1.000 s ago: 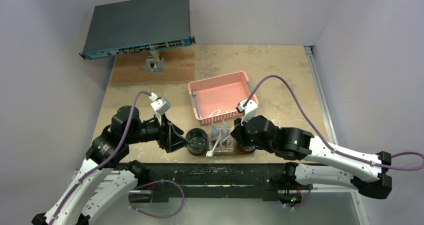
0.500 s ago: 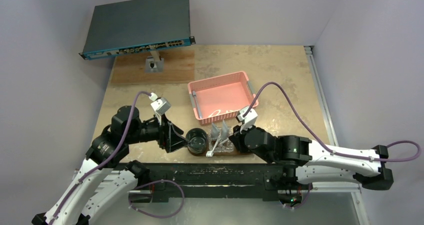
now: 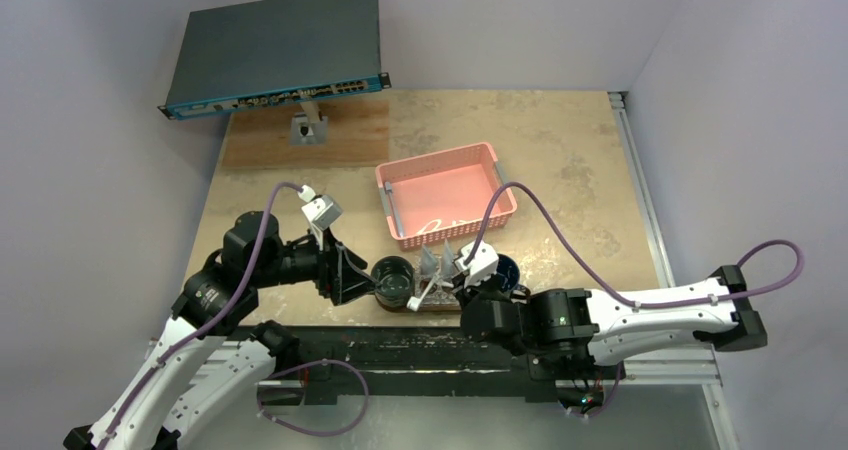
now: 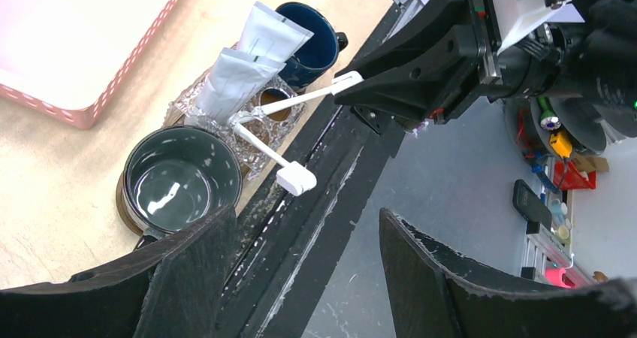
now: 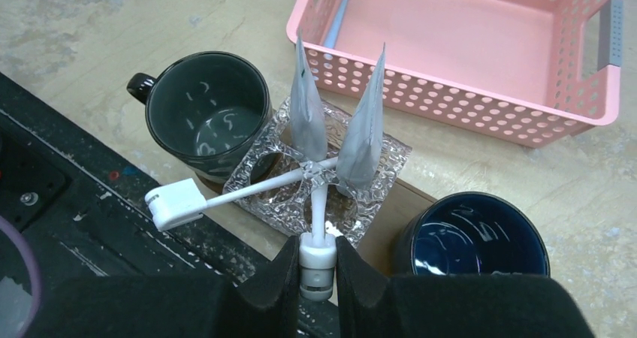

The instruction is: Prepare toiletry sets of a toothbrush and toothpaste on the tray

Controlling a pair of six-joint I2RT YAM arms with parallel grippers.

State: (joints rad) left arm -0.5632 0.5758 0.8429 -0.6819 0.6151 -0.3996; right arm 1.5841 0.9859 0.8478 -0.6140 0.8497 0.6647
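Right arm low along near edge of table (image 3: 560,140), elbow far right. Right tool (image 5: 317,267) clamped on end of toothbrush (image 5: 320,203). Left arm bent, forearm pointing right. Left tool (image 4: 304,221) wide, nothing between fingers, just beside dark mug (image 5: 206,113).

Tray (image 5: 398,203) bears dark mug, blue mug (image 5: 472,236) and clear holder (image 5: 375,195). Two tubes (image 5: 308,120) stand in holder. Other toothbrush (image 5: 225,195) crosses first there. Pink basket (image 5: 466,98) behind tray. Dark flat box (image 3: 275,50) far left. Lilac walls.

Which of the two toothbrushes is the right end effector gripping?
The toothbrush whose head sits between the right end effector's fingers; the other toothbrush juts free beside the grey mug.
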